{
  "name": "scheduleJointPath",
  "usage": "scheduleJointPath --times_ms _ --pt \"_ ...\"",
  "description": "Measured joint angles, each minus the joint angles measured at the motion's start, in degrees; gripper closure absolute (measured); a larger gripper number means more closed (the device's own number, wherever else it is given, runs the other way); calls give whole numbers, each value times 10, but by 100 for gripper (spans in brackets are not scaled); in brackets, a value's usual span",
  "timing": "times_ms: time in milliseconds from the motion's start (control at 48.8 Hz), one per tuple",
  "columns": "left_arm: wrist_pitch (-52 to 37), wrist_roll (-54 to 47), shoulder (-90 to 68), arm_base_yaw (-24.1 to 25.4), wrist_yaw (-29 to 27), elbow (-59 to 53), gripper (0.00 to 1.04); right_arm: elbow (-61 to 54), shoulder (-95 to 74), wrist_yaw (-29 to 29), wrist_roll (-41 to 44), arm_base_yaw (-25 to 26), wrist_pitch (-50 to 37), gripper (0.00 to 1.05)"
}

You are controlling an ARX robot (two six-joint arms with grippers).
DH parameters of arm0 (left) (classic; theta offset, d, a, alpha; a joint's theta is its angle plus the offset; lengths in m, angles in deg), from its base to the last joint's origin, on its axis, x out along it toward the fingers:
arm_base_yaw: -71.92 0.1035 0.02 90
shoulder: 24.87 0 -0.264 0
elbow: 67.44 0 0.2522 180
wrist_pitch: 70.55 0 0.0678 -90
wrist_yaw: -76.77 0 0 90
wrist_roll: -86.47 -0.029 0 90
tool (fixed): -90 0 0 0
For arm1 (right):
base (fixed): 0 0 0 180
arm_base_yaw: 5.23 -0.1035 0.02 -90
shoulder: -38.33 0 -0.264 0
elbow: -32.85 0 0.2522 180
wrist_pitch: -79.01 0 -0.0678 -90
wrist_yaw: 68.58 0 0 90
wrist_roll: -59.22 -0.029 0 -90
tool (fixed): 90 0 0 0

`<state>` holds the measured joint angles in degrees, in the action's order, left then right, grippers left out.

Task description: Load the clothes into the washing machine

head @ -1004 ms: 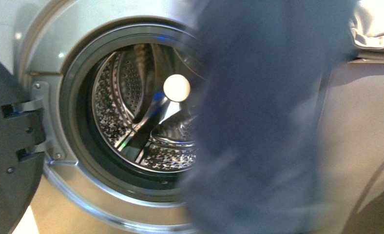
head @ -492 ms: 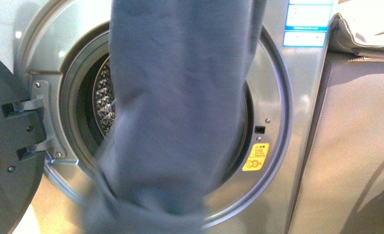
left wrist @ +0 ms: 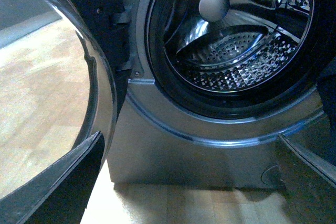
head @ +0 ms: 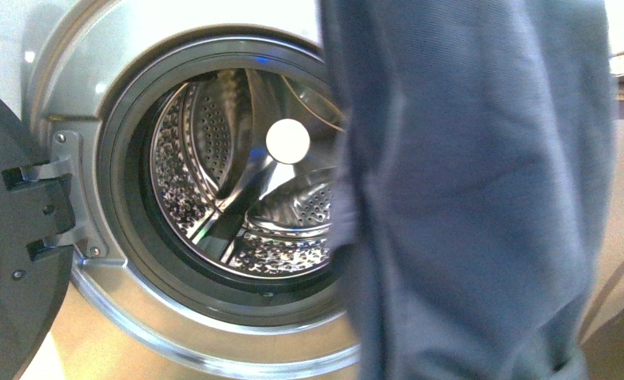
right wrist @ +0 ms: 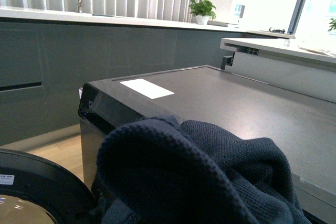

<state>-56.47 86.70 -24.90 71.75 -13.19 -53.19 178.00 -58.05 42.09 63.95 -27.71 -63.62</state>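
Observation:
The clothes [head: 475,198], a dark navy knit garment, hang close before the front camera and cover the right half of the washing machine [head: 79,47]. The porthole's left part shows, with black gasket [head: 123,198] and shiny perforated drum [head: 214,198]. In the right wrist view the clothes [right wrist: 199,177] bunch up where my right gripper is shut on them; its fingers are hidden under the fabric. In the left wrist view my left gripper [left wrist: 191,182] stands open, low in front of the washing machine [left wrist: 173,150], below the porthole. Its dark fingers [left wrist: 58,182] frame the view.
The dark grey door [head: 12,237] stands swung open at the left on its hinges. A white ball [head: 287,141] shows in the drum. The right wrist view looks over the machine's dark flat top [right wrist: 220,93] toward a counter with a plant [right wrist: 202,10]. Wooden floor [left wrist: 42,93] lies at the left.
The hanging clothes have swung from in front of the porthole to the right, uncovering the drum's left part; a second ago they also hung at the right.

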Motion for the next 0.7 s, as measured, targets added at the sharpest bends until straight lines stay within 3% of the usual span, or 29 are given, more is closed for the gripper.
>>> scheduleJointPath --times_ms 82,102,225,328,512,697 --pt "0 0 0 0 0 0 6 0 0 0 0 0 0 101" --pt "-6 9 -3 9 24 -1 6 0 0 0 0 0 0 101" --pt "-127 101 -68 116 267 1 6 0 0 0 0 0 0 101" --pt "-220 150 -160 192 384 19 6 1 0 0 0 0 0 101" --pt "-310 161 -283 194 412 106 6 1 0 1 0 0 0 101" --pt "-355 135 -405 106 415 217 6 1 0 1 0 0 0 101"
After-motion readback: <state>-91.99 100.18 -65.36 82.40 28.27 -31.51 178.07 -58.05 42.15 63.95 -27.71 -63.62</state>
